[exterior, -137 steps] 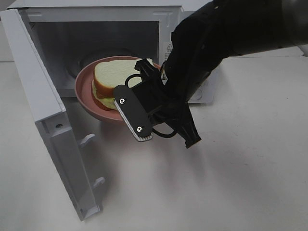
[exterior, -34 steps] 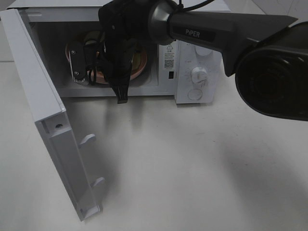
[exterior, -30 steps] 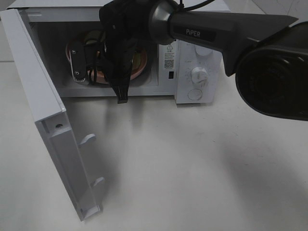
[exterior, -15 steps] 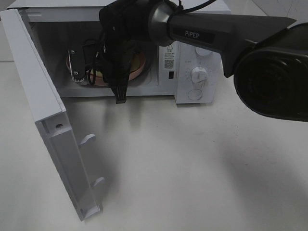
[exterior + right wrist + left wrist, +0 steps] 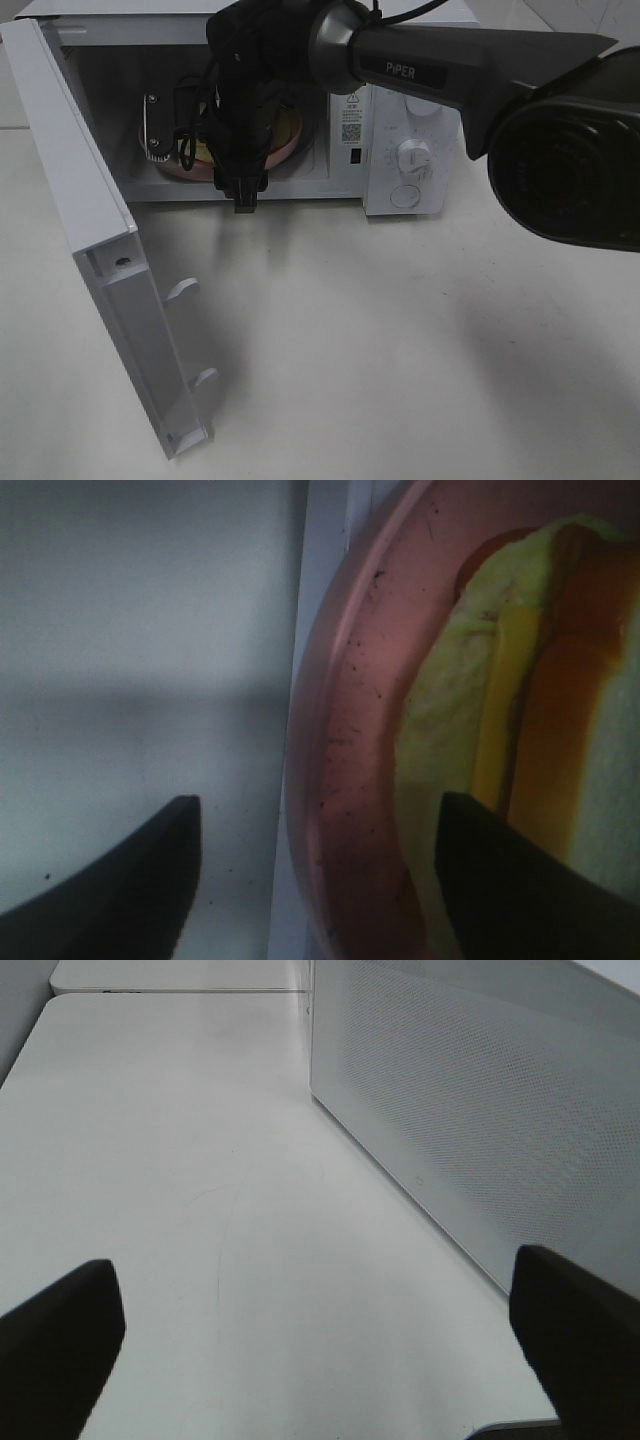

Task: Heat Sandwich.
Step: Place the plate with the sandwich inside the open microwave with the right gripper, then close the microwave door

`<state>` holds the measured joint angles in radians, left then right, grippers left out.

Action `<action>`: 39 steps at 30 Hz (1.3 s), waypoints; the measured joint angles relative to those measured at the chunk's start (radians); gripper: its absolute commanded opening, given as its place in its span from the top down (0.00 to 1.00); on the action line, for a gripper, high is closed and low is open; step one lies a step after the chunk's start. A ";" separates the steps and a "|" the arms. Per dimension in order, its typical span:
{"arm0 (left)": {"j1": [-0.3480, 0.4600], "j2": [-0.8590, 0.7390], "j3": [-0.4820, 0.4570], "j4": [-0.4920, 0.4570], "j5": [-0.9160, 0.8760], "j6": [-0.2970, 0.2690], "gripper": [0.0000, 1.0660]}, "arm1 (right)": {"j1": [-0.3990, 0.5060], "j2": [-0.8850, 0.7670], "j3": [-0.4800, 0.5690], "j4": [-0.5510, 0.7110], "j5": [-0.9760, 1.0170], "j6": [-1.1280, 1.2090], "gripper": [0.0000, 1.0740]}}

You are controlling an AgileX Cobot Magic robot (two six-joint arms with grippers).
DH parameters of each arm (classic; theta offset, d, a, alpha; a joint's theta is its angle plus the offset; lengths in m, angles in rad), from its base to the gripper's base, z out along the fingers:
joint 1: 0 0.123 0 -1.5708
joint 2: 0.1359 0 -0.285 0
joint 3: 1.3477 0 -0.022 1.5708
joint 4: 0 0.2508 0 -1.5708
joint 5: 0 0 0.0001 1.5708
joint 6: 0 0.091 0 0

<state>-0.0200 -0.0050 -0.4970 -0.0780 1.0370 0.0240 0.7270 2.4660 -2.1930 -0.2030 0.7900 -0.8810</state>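
Note:
The sandwich [image 5: 560,680], with white bread and a yellow and orange filling, lies on the round pink plate [image 5: 350,730]. The plate [image 5: 288,130] rests inside the open microwave [image 5: 415,110], largely hidden by my right arm in the exterior high view. My right gripper [image 5: 198,160] is inside the cavity, open. In the right wrist view the right gripper [image 5: 320,880] has the plate's rim between its spread fingertips [image 5: 130,880], which hold nothing. My left gripper [image 5: 318,1345] is open and empty above the table, beside a white dotted panel [image 5: 480,1110].
The microwave door [image 5: 90,220] stands swung out to the left, its latch hooks [image 5: 185,290] facing right. The control knobs [image 5: 413,157] are on the right of the cavity. My right arm's dark housing [image 5: 570,150] fills the upper right of the exterior high view.
My right gripper has opened and let go of the plate's rim. The plate and sandwich now sit free in the microwave. The left gripper has not moved.

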 measured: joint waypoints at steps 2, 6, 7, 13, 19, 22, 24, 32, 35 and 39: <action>0.000 0.000 0.000 0.000 0.000 0.000 0.05 | 0.000 -0.001 0.000 0.000 0.000 0.013 0.27; 0.000 0.000 0.000 0.000 0.000 0.000 0.05 | 0.000 -0.038 0.049 0.000 -0.039 0.039 0.26; 0.000 0.000 0.000 0.000 0.000 0.000 0.05 | 0.000 -0.049 0.066 -0.002 -0.053 0.041 0.26; 0.000 0.000 0.000 0.000 0.000 0.000 0.05 | 0.000 -0.135 0.229 -0.012 -0.174 0.047 0.27; 0.000 0.000 0.000 0.000 0.000 0.000 0.05 | 0.000 -0.190 0.327 -0.020 -0.244 0.047 0.27; 0.000 0.000 0.000 0.000 0.000 0.000 0.05 | 0.000 -0.228 0.400 -0.027 -0.277 0.047 0.29; 0.000 0.000 0.000 0.000 0.000 0.000 0.05 | 0.000 -0.249 0.444 -0.028 -0.297 0.047 0.29; 0.000 0.000 0.000 0.000 0.000 0.000 0.05 | 0.000 -0.340 0.596 -0.027 -0.380 0.053 0.29; 0.000 0.000 0.000 0.000 0.000 0.000 0.05 | 0.000 -0.391 0.682 -0.027 -0.427 0.071 0.29; 0.000 0.000 0.000 0.000 0.000 0.000 0.05 | 0.000 -0.443 0.750 -0.027 -0.454 0.080 0.29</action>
<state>-0.0200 -0.0050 -0.4970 -0.0780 1.0370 0.0240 0.7270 2.0230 -1.4430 -0.2300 0.3360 -0.8010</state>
